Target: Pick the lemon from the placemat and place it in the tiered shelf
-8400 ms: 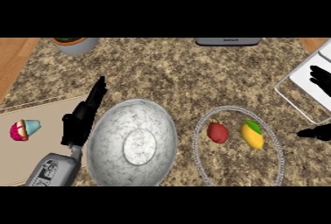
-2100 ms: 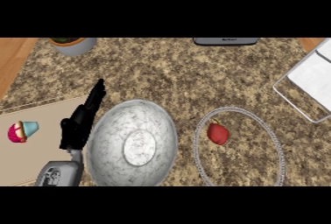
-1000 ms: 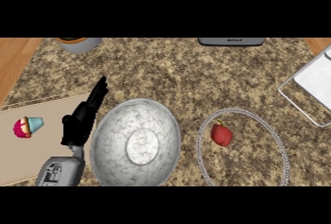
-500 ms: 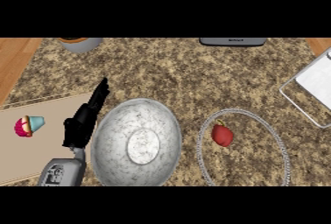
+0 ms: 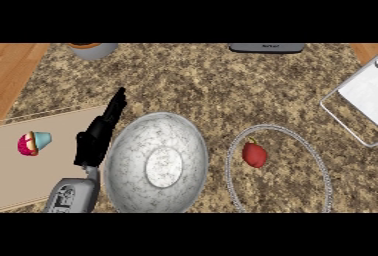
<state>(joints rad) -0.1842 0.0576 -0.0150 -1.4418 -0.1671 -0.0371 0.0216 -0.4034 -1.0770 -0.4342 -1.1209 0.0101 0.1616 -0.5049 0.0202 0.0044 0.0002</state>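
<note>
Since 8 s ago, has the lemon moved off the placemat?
Yes. The lemon no longer shows on the round placemat; only the red fruit lies there. Where it went is out of view. The left hand rests beside the marbled bowl.

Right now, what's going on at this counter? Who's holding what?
Nothing is being held in view. The left hand rests open at the left, fingers straight, beside a large marbled bowl. The right hand is out of view. On the round placemat only a red fruit lies; no lemon shows anywhere in view. A corner of the wire tiered shelf shows at the right edge. A cupcake sits on the board at the left.
</note>
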